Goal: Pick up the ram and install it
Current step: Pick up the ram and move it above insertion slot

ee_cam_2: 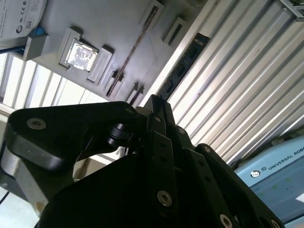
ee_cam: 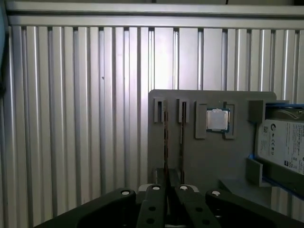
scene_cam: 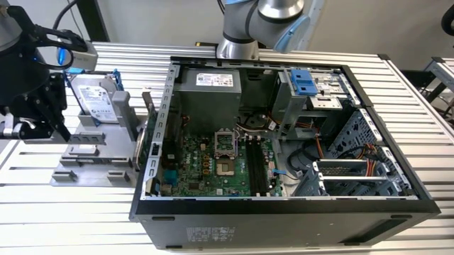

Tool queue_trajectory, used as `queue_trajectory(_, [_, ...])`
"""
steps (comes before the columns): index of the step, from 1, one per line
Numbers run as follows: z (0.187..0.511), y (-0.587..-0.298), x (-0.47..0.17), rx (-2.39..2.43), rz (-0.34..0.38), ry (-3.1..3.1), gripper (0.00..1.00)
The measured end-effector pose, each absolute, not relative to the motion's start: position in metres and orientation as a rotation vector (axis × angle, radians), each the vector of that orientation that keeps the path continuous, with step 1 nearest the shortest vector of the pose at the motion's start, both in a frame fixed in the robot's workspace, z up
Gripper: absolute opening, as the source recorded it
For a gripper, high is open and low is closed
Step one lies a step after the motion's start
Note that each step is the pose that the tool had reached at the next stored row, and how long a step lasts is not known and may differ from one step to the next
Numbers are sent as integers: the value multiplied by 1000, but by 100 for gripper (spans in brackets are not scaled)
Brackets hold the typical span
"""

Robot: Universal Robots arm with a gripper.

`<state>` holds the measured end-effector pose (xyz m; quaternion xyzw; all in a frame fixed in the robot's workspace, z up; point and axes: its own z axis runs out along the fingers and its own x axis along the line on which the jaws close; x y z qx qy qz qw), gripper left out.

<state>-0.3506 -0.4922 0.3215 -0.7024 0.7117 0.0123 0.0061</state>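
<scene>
Hovers with upright ram in hand (ee_cam: 169,184) close over gray tray (ee_cam: 209,164) on desk (ee_cam: 71,118); hand stands closed on ram.

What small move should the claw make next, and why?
Probably lift the held ram away from the grey holder and carry it toward the motherboard. In both wrist views the claw already grips a stick, raised out of the holder, and in the exterior view the black slots on the motherboard look unfilled, so the ram is not yet installed.
</scene>
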Motion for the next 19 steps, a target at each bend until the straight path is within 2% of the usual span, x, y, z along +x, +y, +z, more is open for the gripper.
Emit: queue_trajectory(19, [352, -492, -351, -2198, 38, 2228, 0])
